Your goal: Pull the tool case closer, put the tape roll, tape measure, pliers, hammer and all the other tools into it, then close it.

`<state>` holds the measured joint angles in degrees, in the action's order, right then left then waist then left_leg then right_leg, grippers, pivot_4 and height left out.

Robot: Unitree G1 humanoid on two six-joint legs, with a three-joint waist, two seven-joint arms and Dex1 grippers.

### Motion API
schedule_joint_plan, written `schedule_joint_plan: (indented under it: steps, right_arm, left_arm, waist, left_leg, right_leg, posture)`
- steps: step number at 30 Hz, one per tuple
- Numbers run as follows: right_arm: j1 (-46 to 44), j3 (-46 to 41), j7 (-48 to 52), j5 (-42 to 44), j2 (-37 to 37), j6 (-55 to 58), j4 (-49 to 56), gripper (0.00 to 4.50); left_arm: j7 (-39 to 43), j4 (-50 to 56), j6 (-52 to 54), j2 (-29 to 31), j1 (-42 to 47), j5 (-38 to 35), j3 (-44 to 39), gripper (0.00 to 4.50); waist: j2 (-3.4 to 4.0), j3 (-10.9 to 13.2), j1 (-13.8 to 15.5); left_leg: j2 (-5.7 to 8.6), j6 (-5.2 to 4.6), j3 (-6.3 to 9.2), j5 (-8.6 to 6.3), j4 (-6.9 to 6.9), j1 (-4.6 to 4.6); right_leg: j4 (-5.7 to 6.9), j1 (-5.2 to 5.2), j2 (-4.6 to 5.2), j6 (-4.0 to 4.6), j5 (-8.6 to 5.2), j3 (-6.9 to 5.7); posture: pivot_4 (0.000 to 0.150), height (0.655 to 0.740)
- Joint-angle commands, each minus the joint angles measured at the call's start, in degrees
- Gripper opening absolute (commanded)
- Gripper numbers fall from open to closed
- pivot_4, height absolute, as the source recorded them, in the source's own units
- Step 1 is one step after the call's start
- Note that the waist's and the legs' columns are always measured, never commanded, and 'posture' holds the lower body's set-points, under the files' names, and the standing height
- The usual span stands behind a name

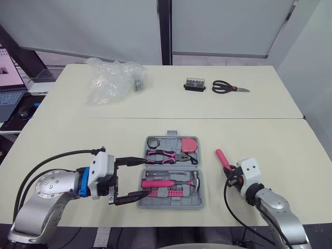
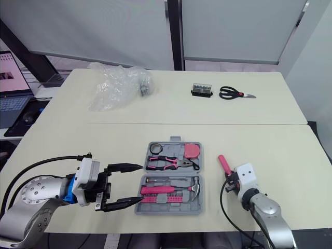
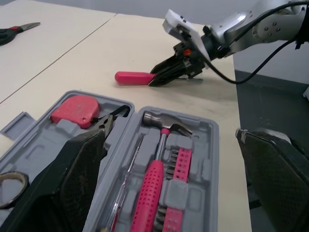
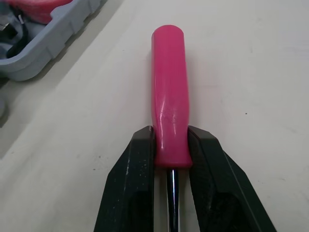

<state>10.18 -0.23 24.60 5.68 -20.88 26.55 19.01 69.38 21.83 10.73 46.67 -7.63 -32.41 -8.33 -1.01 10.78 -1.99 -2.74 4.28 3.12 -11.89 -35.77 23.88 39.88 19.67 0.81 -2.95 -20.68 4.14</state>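
1. Plastic bag: crumpled, far left of the surface, well apart from the case.
2. Left hand: released, its 2 fingers spread wide at the case's left edge, grasping nothing.
3. Tool case: open and flat, near the robot, so the pulling step looks done. It has 4 named tools seated: tape roll, pliers, hammer and tape measure.
4. Bit box: far side of the surface, not packed.
5. Screwdriver: pink handle, just right of the case and apart from it, not packed.
6. Right hand: clenched on the base of the screwdriver's handle.
7. Scissors: far right, beside the bit box, not packed.

Outstanding, by judgement: seat the screwdriver, likely fetch items 4 and 7, then close the lid.
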Motion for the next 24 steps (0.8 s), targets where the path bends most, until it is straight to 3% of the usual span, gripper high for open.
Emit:
schedule_joint_plan:
  steps: [1,8,11,24]
  right_arm:
    - [-2.2,2.2,7.5,-0.5,-8.4,-0.3,8.4,0.69]
    - [-12.2,12.8,24.3,1.5,-27.1,10.0,20.7,0.69]
    - [-17.9,20.2,29.0,0.1,-31.0,12.9,23.0,0.69]
    - [-33.6,42.3,28.5,-4.3,-19.4,23.5,19.3,0.69]
  left_arm:
    - [0.5,-1.3,-1.8,2.3,-1.7,2.1,-3.4,4.5]
    - [3.9,-5.9,-8.3,7.0,-6.2,8.4,-6.7,4.5]
    - [4.7,-5.9,-8.9,8.8,-7.8,9.5,-7.3,4.5]
    - [6.6,-1.0,-7.7,12.5,-13.5,11.6,-9.0,4.5]
  waist:
    - [0.01,0.0,-0.1]
    - [0.0,0.0,0.0]
    - [-0.03,0.0,0.1]
    - [-0.13,0.0,0.1]
  left_leg:
    - [0.0,0.0,0.0,0.0,0.0,0.0]
    - [-0.02,0.0,0.02,0.0,0.02,0.01]
    - [-0.02,-0.01,0.04,0.0,0.02,0.01]
    - [-0.03,0.0,0.04,0.0,0.0,0.04]
  right_leg:
    - [0.0,0.0,0.0,0.0,0.0,0.0]
    - [-0.02,0.01,-0.02,0.03,-0.02,-0.02]
    - [-0.04,0.02,0.0,0.03,-0.02,-0.05]
    - [0.0,0.1,0.01,0.03,-0.01,-0.07]
  posture:
    - [0.15,0.74]
    - [0.15,0.74]
    - [0.15,0.74]
    - [0.15,0.74]
